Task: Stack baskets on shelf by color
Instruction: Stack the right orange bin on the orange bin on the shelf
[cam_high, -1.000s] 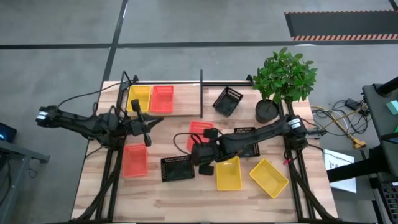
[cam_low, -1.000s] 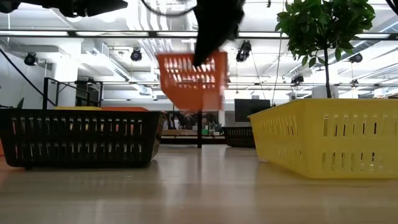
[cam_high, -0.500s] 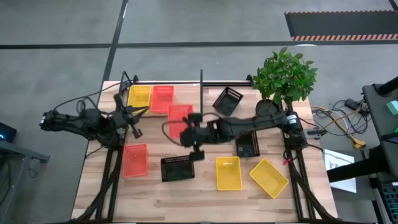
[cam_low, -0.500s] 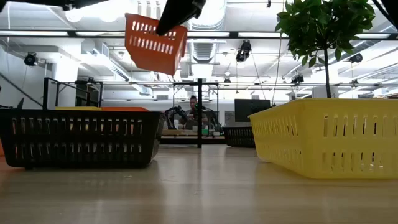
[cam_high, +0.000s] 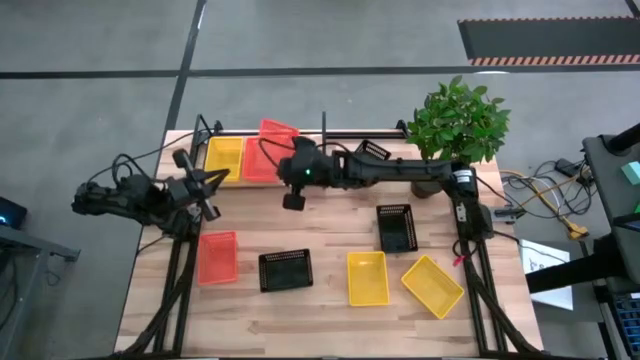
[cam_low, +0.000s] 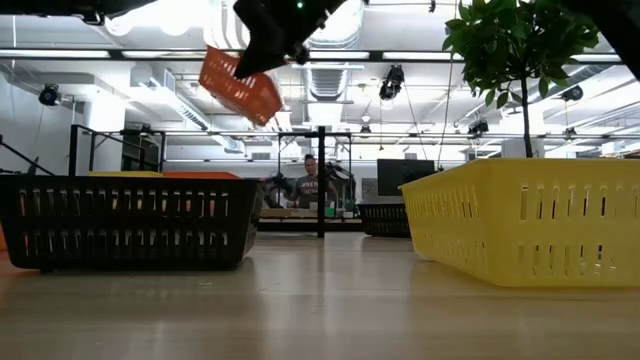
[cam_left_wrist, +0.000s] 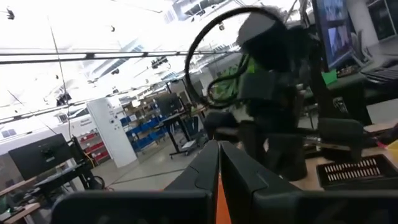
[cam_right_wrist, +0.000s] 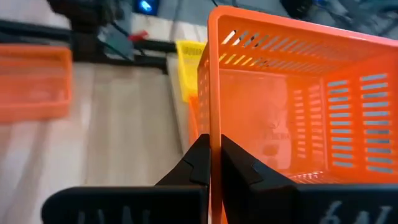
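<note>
Nearest the front edge of the slatted wooden table lay a red-orange mesh plastic basket, a black mesh plastic basket and two yellow mesh plastic baskets, with another black basket at about 3 o'clock from the table's centre. Farther back, toward 9 o'clock, the left gripper hung over the table with its fingers pressed together and holding nothing. Farthest, toward 12 o'clock, the right gripper pinched the wall of a tilted red-orange basket in the air above the long light-wood shelf with black rails, where a yellow basket and a red-orange one lay side by side.
</note>
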